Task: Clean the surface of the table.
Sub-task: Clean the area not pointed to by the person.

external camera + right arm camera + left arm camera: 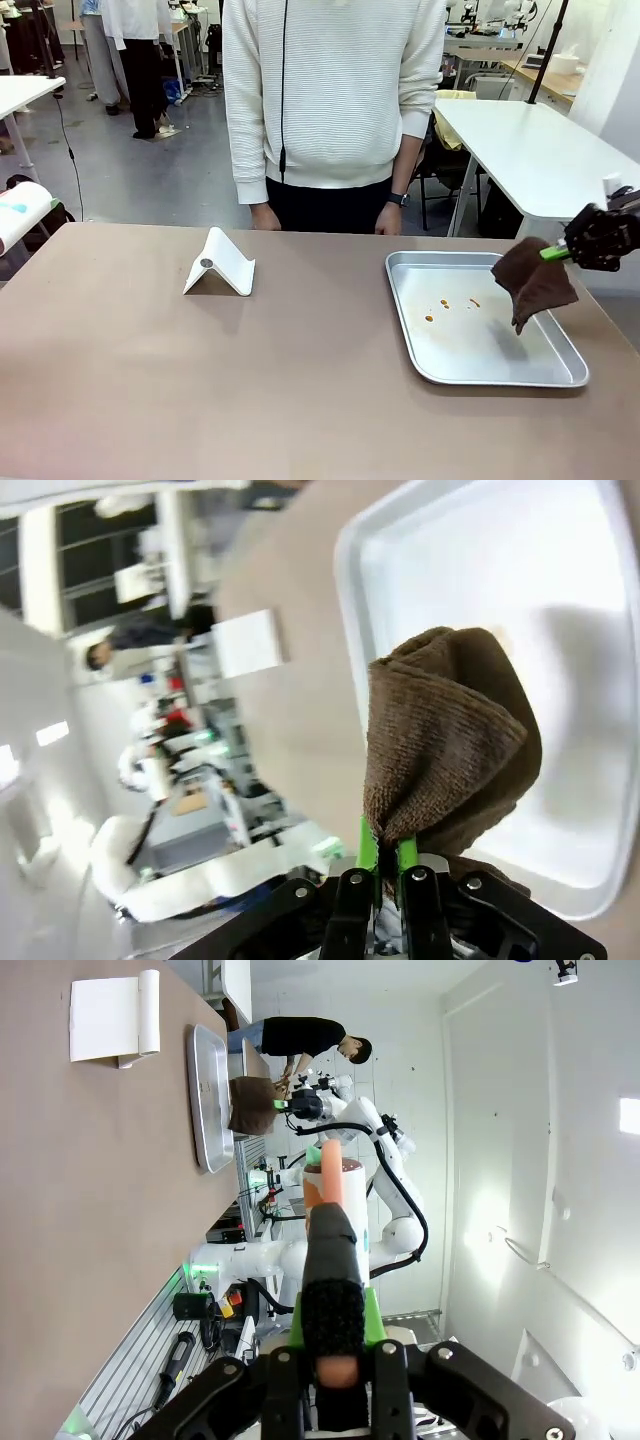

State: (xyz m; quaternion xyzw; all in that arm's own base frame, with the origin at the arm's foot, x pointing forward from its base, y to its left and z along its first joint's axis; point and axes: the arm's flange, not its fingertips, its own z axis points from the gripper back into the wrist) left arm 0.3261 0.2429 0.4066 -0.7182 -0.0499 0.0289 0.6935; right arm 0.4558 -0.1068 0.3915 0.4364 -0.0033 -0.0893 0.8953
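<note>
The wide greyish-brown table (pixel 200 380) spreads across the front view. My right gripper (pixel 555 253) is shut on a brown cloth (pixel 535 285), which hangs just above the right side of a silver metal tray (pixel 400 262). In the right wrist view the cloth (pixel 445 740) bunches up from my right gripper (pixel 385 855) over the tray (pixel 560 580). My left gripper (pixel 333 1360) is shut on a black-and-orange stick (pixel 330 1260), held off to the side of the table (pixel 60 1210).
Small orange stains (pixel 447 303) dot the tray's floor. A white folded stand (pixel 220 265) sits left of centre. A person (pixel 330 100) in a white sweater stands at the far edge with both hands down at the table. A white-topped table (pixel 530 150) stands behind on the right.
</note>
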